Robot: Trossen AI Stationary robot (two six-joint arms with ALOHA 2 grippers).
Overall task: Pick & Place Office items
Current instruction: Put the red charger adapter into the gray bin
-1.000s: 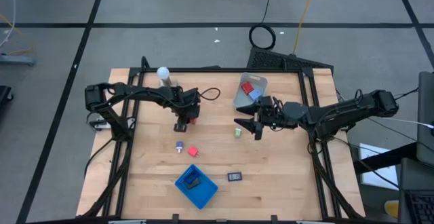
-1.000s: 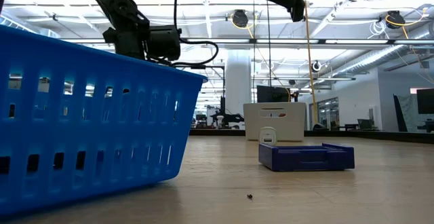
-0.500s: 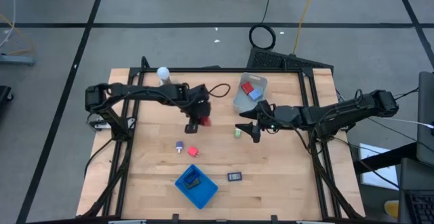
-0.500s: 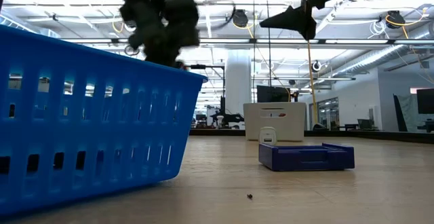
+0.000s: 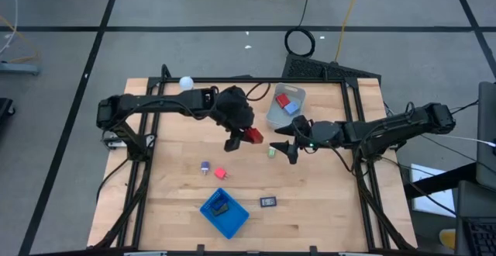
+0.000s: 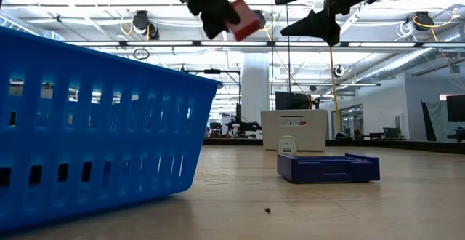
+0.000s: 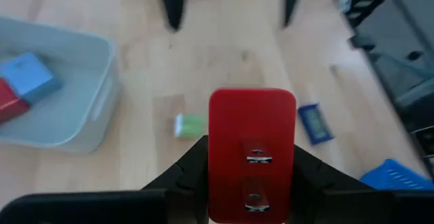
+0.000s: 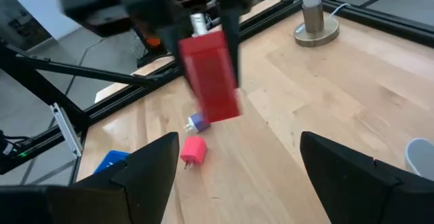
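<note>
High view: the left gripper (image 5: 242, 138) hangs over the middle of the wooden table (image 5: 325, 209), its fingers pinching a red rectangular block (image 5: 253, 136). The right gripper (image 5: 286, 140) faces it from the right, fingers spread wide and empty, just beside a small green piece (image 5: 272, 152) lying on the wood. A clear plastic bin (image 5: 285, 105) near the far edge contains a red piece and a blue piece. A small purple bit (image 5: 204, 167) and a small red cube (image 5: 221, 174) lie left of centre; a flat black rectangle (image 5: 268, 202) lies nearer the front edge, just beside a blue slotted plastic basket (image 5: 225, 212). A white ball on a round stand (image 5: 186, 84) sits at the far left corner.

Low view: the red block (image 6: 242, 19) is well above the table top, clamped in the left gripper (image 6: 218, 18). The right gripper (image 6: 312, 7) shows beside it, equally high. The blue basket (image 6: 94, 124) fills the foreground; a flat dark blue tray (image 6: 328, 167) lies farther back.

Left wrist view: the red block (image 7: 251, 153) stands between the two dark fingers (image 7: 186, 166); below lie the green piece (image 7: 189, 125), the clear bin (image 7: 57, 95) and the black rectangle (image 7: 314, 122).

Right wrist view: the spread fingers (image 8: 146, 173) frame the red block (image 8: 210, 75) held by the other arm; the purple bit (image 8: 197, 122), red cube (image 8: 193, 151) and the ball's stand (image 8: 316, 22) rest on the table.
</note>
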